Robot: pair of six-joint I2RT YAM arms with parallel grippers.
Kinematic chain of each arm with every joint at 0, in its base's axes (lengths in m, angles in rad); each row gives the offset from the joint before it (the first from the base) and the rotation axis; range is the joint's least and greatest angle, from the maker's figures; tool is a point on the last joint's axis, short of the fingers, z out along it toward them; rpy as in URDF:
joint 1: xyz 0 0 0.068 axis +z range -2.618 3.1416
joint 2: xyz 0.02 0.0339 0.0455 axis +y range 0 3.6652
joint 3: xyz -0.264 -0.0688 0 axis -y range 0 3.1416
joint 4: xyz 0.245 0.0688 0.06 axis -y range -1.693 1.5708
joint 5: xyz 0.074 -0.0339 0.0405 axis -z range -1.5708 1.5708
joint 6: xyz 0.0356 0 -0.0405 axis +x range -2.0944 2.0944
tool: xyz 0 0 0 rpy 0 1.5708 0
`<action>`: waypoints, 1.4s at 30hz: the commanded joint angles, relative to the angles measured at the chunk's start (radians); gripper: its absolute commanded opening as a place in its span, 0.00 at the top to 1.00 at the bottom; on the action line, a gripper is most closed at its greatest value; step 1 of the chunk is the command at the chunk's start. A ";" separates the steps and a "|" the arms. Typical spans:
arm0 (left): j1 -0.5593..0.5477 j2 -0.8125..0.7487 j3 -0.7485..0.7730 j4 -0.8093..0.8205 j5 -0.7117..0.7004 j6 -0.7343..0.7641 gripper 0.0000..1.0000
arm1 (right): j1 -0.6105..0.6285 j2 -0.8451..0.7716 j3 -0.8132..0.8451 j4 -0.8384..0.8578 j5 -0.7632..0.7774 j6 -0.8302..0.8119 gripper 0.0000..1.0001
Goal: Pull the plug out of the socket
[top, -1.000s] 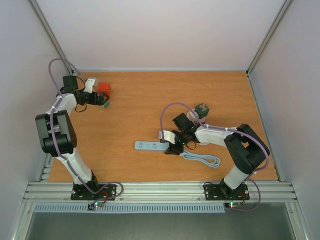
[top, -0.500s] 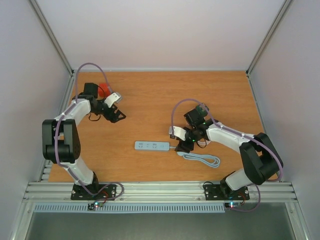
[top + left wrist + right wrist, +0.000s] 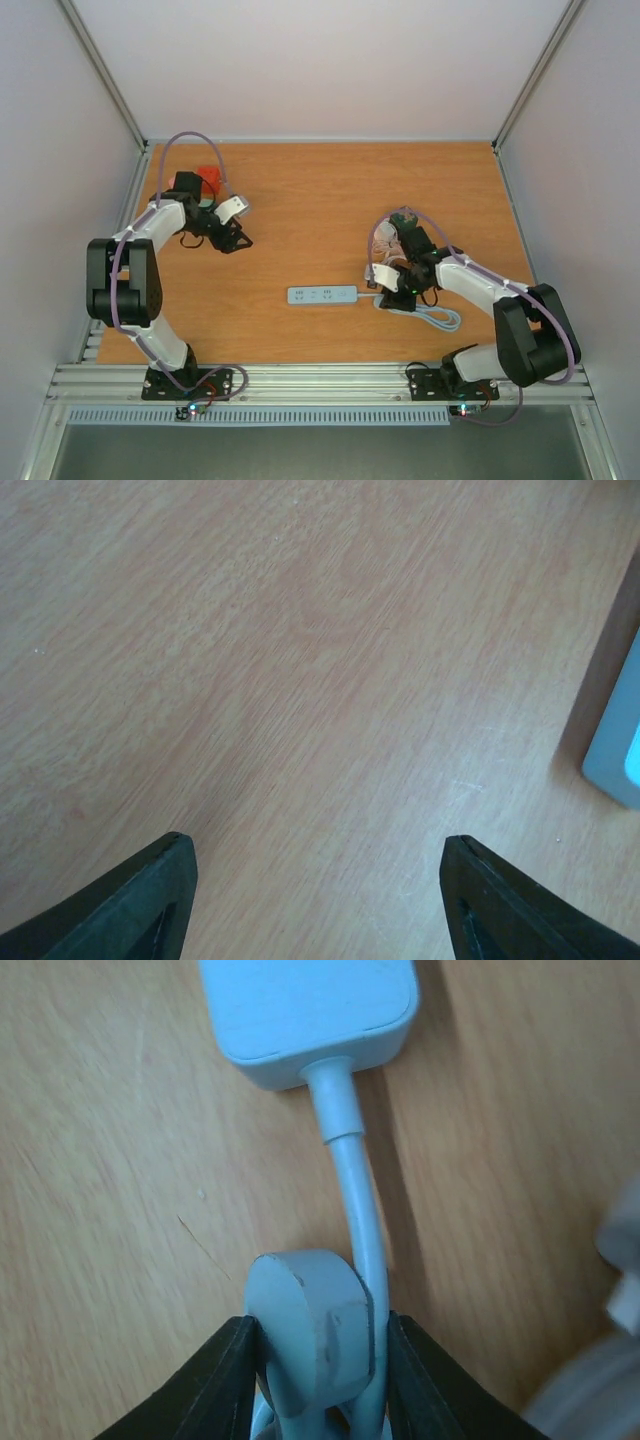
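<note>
Right fingers (image 3: 215,1390) clamp the round plug (image 3: 310,1325), power strip (image 3: 310,1010) straight ahead, end-on along its cord (image 3: 345,1180); left fingers (image 3: 130,910) open, well apart.

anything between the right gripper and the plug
Nothing keeps them apart: the right gripper is closed on the plug. In the right wrist view, though, the cable from the power strip runs down the plug's side and is squeezed between the plug and one finger.
</note>
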 commanded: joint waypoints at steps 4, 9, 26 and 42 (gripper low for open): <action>-0.037 -0.016 -0.019 -0.027 0.035 0.050 0.35 | -0.181 -0.040 -0.077 -0.095 0.148 -0.307 0.68; -0.039 -0.026 -0.048 -0.025 0.029 0.056 0.36 | -0.282 -0.037 -0.084 -0.086 0.165 -0.406 0.67; -0.038 -0.053 -0.064 0.031 0.032 -0.004 0.29 | -0.344 -0.032 0.217 -0.332 -0.088 -0.233 0.51; -0.039 -0.048 -0.029 0.027 0.045 -0.037 0.17 | -0.515 0.235 0.628 -0.280 -0.093 -0.431 0.01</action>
